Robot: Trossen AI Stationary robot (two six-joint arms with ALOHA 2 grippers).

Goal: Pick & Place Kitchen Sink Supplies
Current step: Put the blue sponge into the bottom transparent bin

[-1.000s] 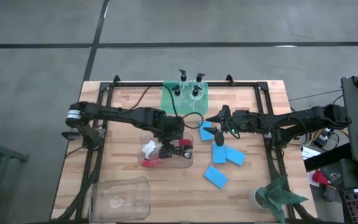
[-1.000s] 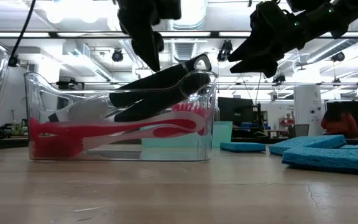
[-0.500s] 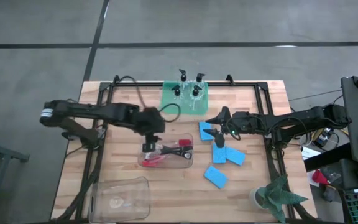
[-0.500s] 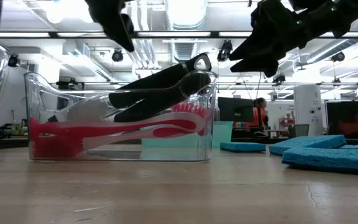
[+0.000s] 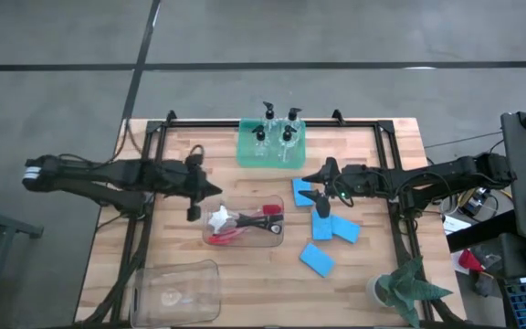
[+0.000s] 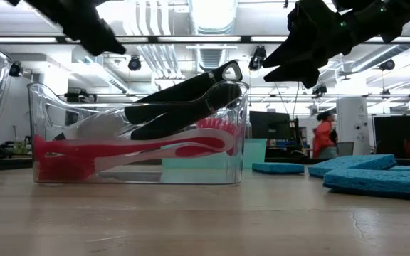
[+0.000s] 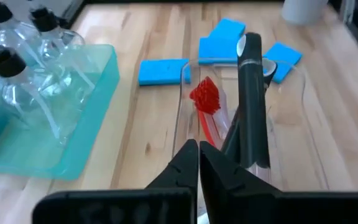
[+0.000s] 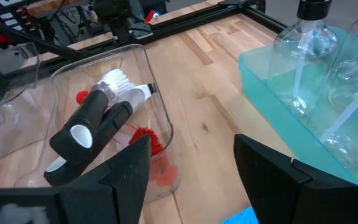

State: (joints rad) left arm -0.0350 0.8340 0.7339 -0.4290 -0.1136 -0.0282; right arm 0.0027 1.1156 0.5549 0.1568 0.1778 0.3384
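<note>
A pale wooden table (image 5: 245,274) stands on grey floor; a lab room lies behind. The left gripper (image 5: 193,202), fingers pressed together and empty, hangs left of the clear bin (image 5: 277,239) holding the brushes (image 5: 245,222). The right gripper (image 5: 321,189), fingers apart and empty, hovers above the blue sponges (image 5: 327,230).

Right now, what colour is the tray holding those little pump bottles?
Translucent green; the tray shows best in the high view, with the pump bottles standing in it.

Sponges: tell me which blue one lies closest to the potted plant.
The lone sponge nearest the table's front edge. The other three cluster farther back beneath the right pincer, farther from the plant.
</note>
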